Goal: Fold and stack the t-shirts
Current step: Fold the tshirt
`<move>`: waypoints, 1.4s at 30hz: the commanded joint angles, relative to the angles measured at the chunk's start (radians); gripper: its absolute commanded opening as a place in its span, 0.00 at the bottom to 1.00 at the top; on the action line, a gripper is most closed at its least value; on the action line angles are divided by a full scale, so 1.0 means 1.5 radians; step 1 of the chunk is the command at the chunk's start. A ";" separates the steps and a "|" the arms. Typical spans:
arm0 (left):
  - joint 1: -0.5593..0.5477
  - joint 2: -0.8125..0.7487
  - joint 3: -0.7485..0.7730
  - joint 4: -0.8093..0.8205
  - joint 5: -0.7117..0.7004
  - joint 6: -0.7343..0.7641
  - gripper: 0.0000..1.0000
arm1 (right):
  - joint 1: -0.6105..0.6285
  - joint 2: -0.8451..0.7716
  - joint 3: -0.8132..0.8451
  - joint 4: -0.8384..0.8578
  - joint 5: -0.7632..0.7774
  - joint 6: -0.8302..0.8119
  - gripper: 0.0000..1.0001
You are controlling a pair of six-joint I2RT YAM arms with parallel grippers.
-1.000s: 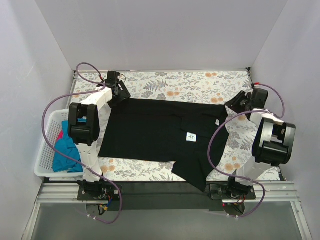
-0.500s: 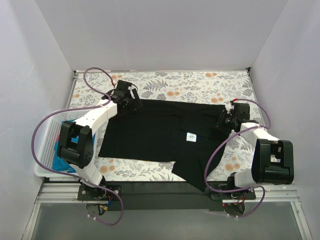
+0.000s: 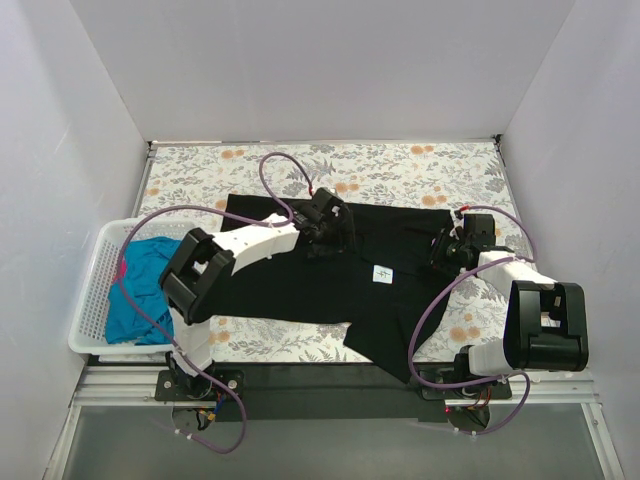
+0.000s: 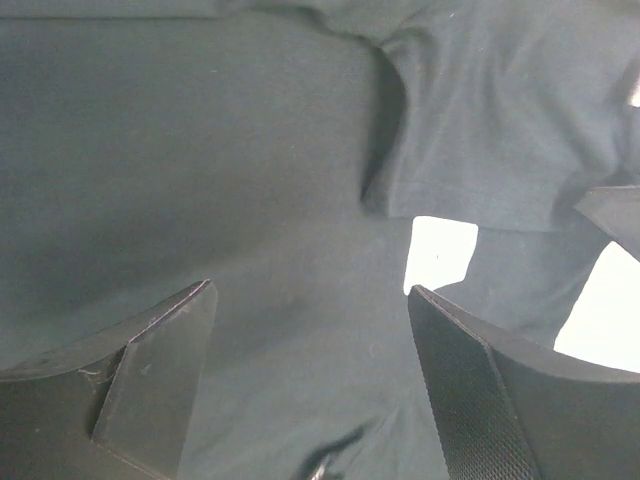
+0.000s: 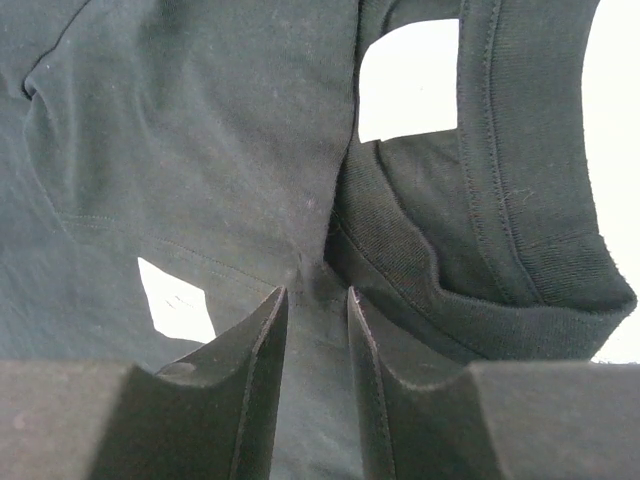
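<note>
A large black t-shirt (image 3: 270, 275) lies spread on the floral table, its collar (image 5: 480, 200) toward the right and a white label (image 3: 382, 273) near the middle. My left gripper (image 3: 338, 238) hangs over the shirt's middle with its jaws wide open and black cloth (image 4: 250, 180) under them. My right gripper (image 3: 442, 250) sits low at the collar, its jaws a narrow gap apart with black cloth showing in the gap (image 5: 316, 290). A teal-blue t-shirt (image 3: 140, 290) and a bit of pink-red cloth (image 3: 122, 268) lie in the basket.
The white lattice basket (image 3: 88, 305) stands at the table's left edge. Purple cables loop over the shirt from both arms. Grey walls close in the left, back and right; the floral cloth (image 3: 400, 165) shows behind the shirt.
My left arm swung from the shirt's back-left corner rightward to its middle, uncovering the basket. My right gripper came in from the right edge and down onto the collar. The shirt has not shifted.
</note>
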 commanded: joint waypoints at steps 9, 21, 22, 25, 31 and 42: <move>-0.041 0.105 0.106 0.024 0.009 -0.011 0.72 | 0.001 -0.011 -0.025 -0.001 -0.026 -0.014 0.33; -0.053 0.163 0.150 0.035 0.008 -0.008 0.51 | 0.001 -0.008 -0.034 -0.006 -0.020 -0.018 0.30; -0.054 0.166 0.152 0.035 0.006 -0.008 0.49 | 0.001 -0.009 -0.035 -0.006 -0.019 -0.019 0.29; -0.055 0.170 0.158 0.038 0.005 -0.009 0.38 | 0.001 -0.011 -0.034 -0.007 -0.019 -0.018 0.26; -0.056 0.175 0.168 0.045 0.007 -0.007 0.17 | 0.001 -0.024 -0.032 -0.010 -0.025 -0.018 0.04; -0.056 0.159 0.167 0.042 0.021 -0.012 0.00 | 0.001 -0.070 -0.007 -0.058 -0.021 -0.021 0.01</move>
